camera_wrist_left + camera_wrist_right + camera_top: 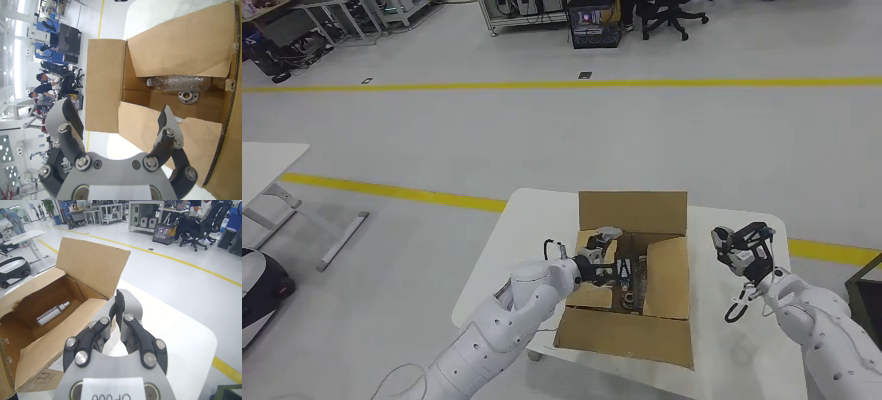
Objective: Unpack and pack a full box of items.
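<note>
An open cardboard box point(632, 212) stands on a white table point(532, 225). My left gripper point(607, 262) hangs over the box's left side, open, with nothing between its fingers point(70, 113). Below it in the box point(179, 47) lie a clear plastic bottle point(179, 82) on its side and a round metal flange point(188, 97). My right gripper point(742, 245) is above the table to the right of the box, shut on nothing point(118, 306). From that side, the box point(90, 266) holds a white spray bottle point(52, 313) lying flat.
The box's four flaps stand or lean open, the right one tilted inward point(667, 275). Bare tabletop point(170, 332) lies right of the box. Another white table point(267, 170) and a wheeled white base point(257, 285) are off to the left.
</note>
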